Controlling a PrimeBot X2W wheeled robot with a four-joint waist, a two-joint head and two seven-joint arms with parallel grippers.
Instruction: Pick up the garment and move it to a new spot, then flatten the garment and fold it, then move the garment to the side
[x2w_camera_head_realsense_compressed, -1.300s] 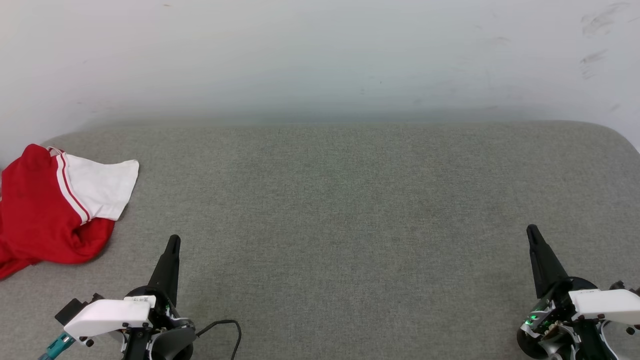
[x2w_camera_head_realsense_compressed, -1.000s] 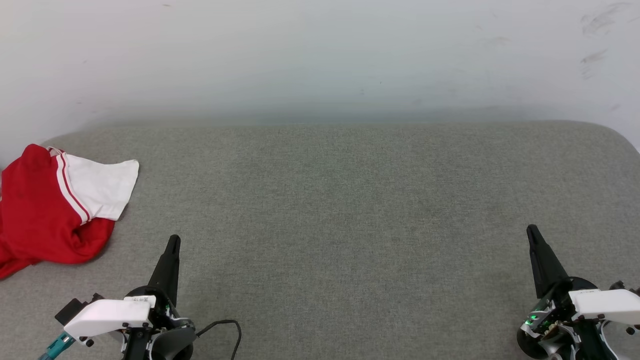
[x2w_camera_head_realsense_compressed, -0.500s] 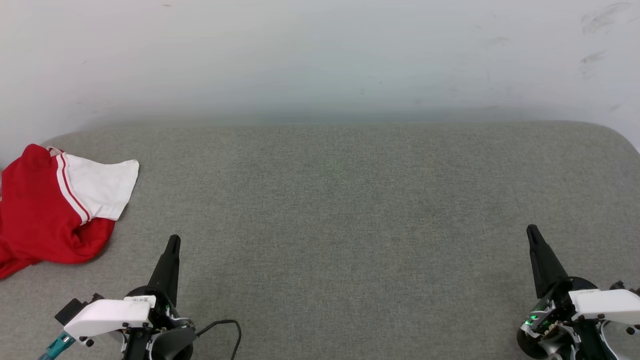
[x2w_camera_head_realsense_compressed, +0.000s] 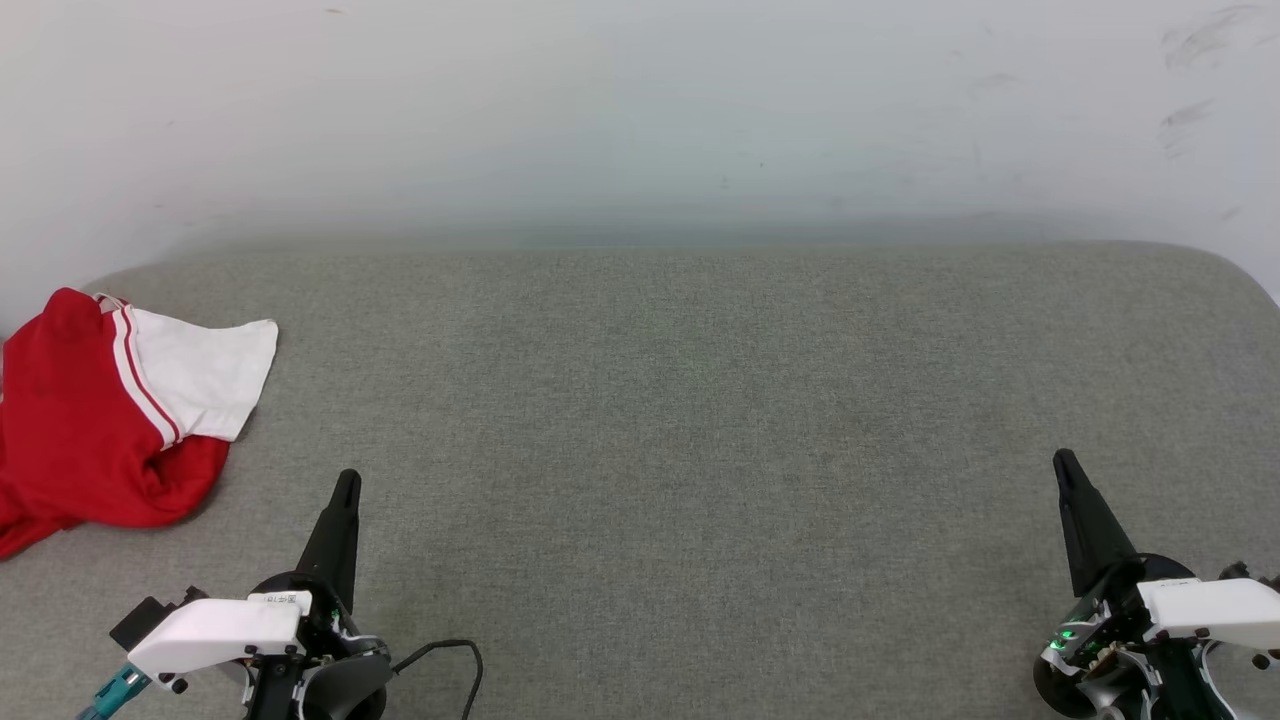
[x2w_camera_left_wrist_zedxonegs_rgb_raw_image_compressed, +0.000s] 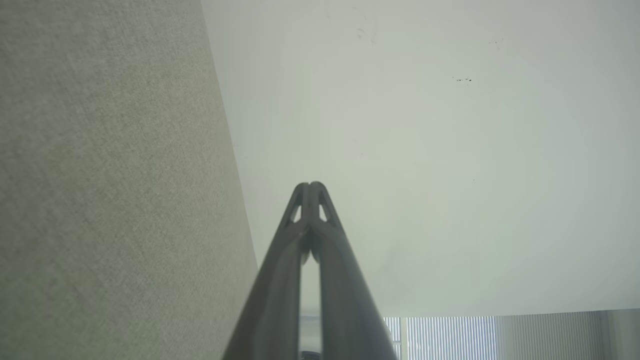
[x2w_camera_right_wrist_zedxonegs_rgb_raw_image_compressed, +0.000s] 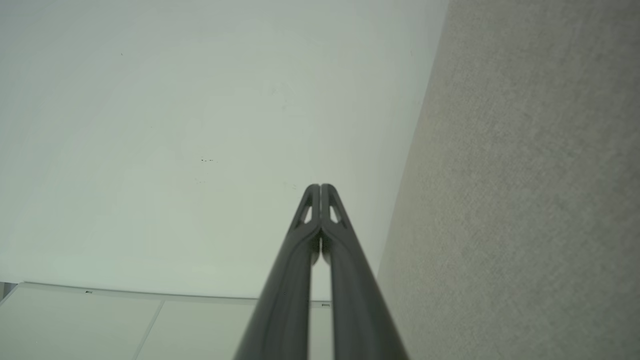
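Two claws sit low over the grey fabric surface (x2w_camera_head_realsense_compressed: 700, 400), each with its fingers pressed together and holding nothing: the left claw (x2w_camera_head_realsense_compressed: 346, 482) at lower left, the right claw (x2w_camera_head_realsense_compressed: 1062, 462) at lower right. The garment (x2w_camera_head_realsense_compressed: 90, 430) lies crumpled on the surface's left side, apart from the left claw, one white sleeve uppermost.

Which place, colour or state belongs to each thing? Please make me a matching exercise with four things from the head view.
Things:
1. garment
2. left gripper
3. right gripper
4. wall

Descriptions:
A. lower right, jaws shut
B. whitish, behind the grey surface
C. red and white, crumpled at the left
D. lower left, jaws shut

Pairs: 1-C, 2-D, 3-A, 4-B
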